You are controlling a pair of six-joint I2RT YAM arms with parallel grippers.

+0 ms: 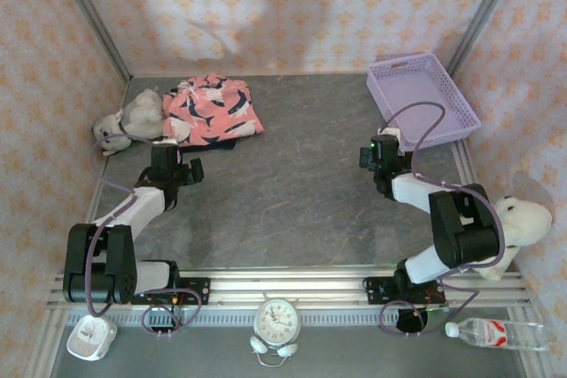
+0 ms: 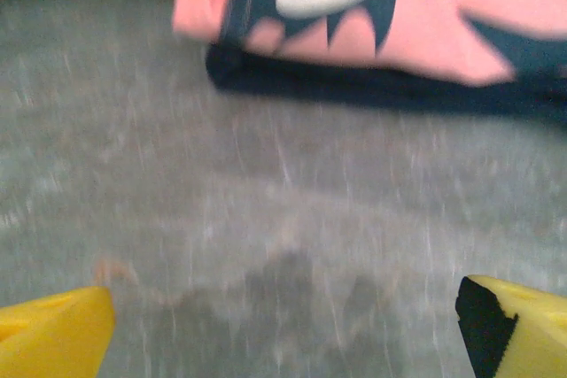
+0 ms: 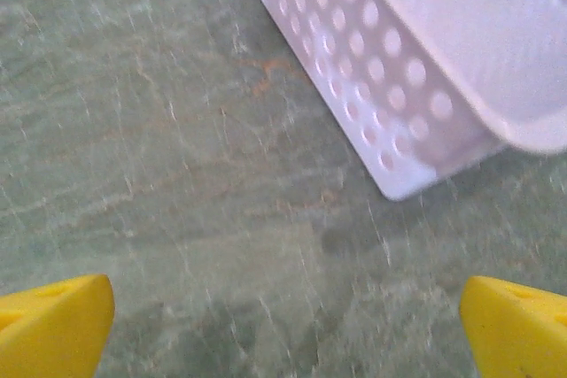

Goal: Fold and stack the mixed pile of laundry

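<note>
Laundry pile (image 2: 399, 37) just beyond the left hand (image 2: 283, 334)

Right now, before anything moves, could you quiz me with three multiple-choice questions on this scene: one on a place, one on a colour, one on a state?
1. Where does the pink garment lie? A) near edge B) far left corner, atop the navy garment C) dead centre
2. What colour is the basket? A) green B) lavender C) red
3. How is the left gripper? A) open, empty B) shut on cloth C) shut on a toy
Answers: B, a navy edge peeks from under it; B, its walls are pale purple; A, its fingertips stand wide apart over bare table.
</note>
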